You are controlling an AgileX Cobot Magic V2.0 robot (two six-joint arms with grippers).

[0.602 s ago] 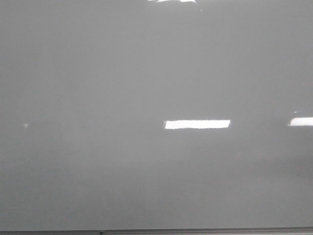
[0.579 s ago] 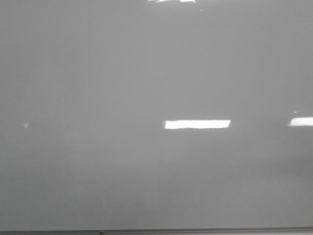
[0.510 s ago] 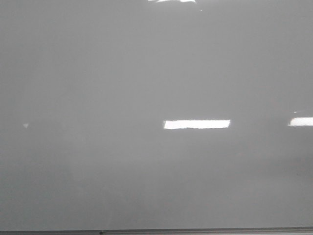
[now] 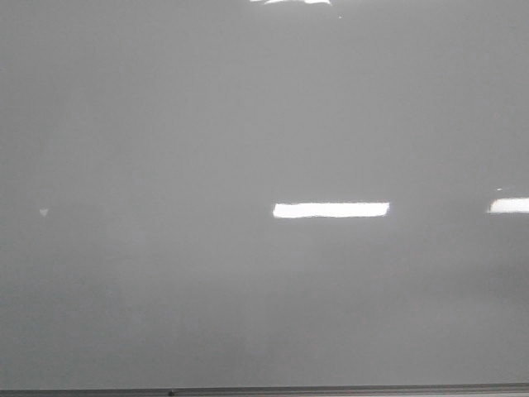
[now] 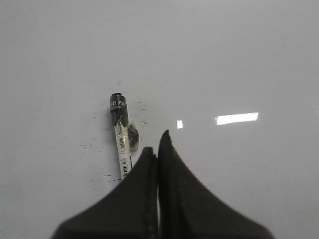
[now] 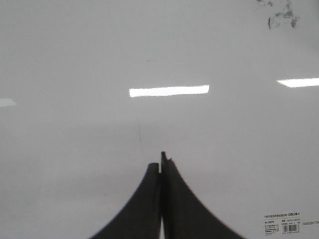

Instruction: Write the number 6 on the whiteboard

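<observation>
The whiteboard [image 4: 248,124] fills the front view as a glossy grey sheet with bright glare bars, and no number 6 shows on it. Neither gripper appears in the front view. In the left wrist view my left gripper [image 5: 157,143] hangs over the board, jaws pressed together with nothing between them. A marker [image 5: 121,139] with a black cap lies flat on the board just beside one finger, its lower end hidden behind it. In the right wrist view my right gripper [image 6: 160,160] is shut and empty above the board. A faint thin line [image 6: 140,134] runs on the board just beyond its tips.
A thin dark frame edge [image 4: 264,390] runs along the board's bottom in the front view. Black ink smudges [image 6: 282,15] and a small printed label [image 6: 289,226] sit on the board in the right wrist view. Small ink specks [image 5: 94,146] surround the marker.
The central glare bar in the front view has stretched slightly to the left. Nothing else differs.
</observation>
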